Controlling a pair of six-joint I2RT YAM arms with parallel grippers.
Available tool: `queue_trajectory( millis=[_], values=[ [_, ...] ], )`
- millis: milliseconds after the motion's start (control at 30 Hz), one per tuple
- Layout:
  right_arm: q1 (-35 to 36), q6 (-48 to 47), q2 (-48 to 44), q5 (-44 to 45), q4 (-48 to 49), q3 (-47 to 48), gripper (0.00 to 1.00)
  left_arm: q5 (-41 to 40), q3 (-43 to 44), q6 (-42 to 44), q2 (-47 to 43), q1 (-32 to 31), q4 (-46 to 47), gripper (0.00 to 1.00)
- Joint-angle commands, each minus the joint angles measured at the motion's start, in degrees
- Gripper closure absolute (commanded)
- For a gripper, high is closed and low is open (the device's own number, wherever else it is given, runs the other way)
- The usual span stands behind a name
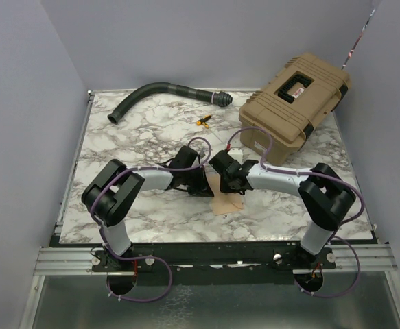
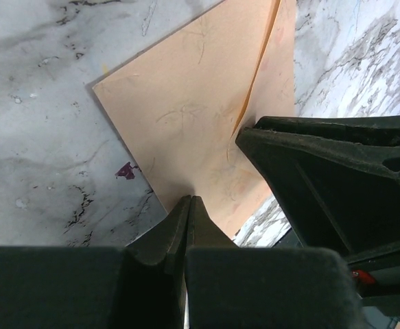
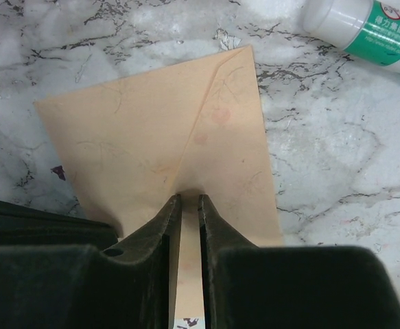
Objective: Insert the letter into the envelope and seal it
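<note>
The peach-tan envelope (image 1: 226,203) lies flat on the marble table between both arms, flap side up with the triangular flap folded down. My left gripper (image 1: 201,184) is shut, its tips (image 2: 190,199) resting on the envelope (image 2: 186,116) near its edge. My right gripper (image 1: 232,184) has its jaws a narrow gap apart with nothing between them, and its tips (image 3: 187,197) press on the envelope (image 3: 151,130) at the flap's point. The cream-yellow letter is not in view.
A green-and-white glue stick (image 3: 364,27) lies on the table beyond the envelope. A tan hard case (image 1: 296,103) stands at the back right, a black hose (image 1: 158,92) at the back left, and a small yellow object (image 1: 202,122) between them.
</note>
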Motion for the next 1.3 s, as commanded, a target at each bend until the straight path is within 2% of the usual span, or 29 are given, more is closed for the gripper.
queue_trajectory(
  millis=[0,167,367,700,1000,1267],
  values=[
    [-0.42,-3.75,-1.59,-3.13,-2.92,-2.49,0.81,-7.32,-2.20,3.95,5.64,0.53,-8.35,1.00],
    [-0.42,-6.51,-6.38,-3.07,-7.23,0.69,0.86,-5.79,-0.44,3.73,6.05,0.80,-8.23,1.00],
    [-0.42,-8.26,-6.82,-6.59,-6.54,-2.03,0.90,-4.09,1.64,3.28,6.68,0.83,-8.27,1.00],
    [-0.42,-5.46,-6.18,-7.68,-8.80,-7.04,0.91,-4.98,2.61,2.15,6.68,1.09,-8.78,1.00],
    [-0.42,-4.99,-11.24,-10.05,-7.99,-13.39,0.90,-5.67,3.37,2.10,6.11,1.70,-9.51,1.00],
    [-0.96,-6.10,-17.43,-9.08,-9.62,-4.71,0.84,-3.41,8.22,4.97,2.57,1.78,-9.39,1.00]
  ],
)
